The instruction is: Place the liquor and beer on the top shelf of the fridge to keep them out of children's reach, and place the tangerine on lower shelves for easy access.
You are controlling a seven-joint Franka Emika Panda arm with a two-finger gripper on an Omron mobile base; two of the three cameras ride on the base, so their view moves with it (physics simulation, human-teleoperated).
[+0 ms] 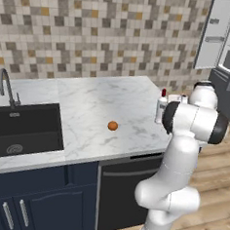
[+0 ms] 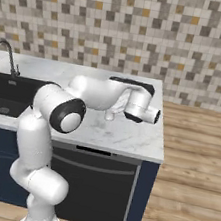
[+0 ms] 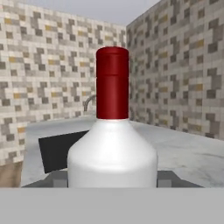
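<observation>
The liquor (image 3: 112,144), white-shouldered with a red cap, stands upright between my fingers (image 3: 165,178), which flank its body; actual pinching I cannot tell. It sits on the marble surface (image 1: 88,110); the tangerine (image 1: 112,125) lies at its nine o'clock. My arm hides its lower half.

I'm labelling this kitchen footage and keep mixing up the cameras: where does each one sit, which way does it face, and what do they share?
Left base view: behind the arm on its left, looking over the white marble counter at the small round orange tangerine; the white arm rises at lower right.
Right base view: behind on its right, facing the same counter; the arm rises at lower left.
Hand view: on the hand, looking along the claw at the white red-capped liquor bottle, close up.
Shared: all three show the black sink and mosaic wall.
</observation>
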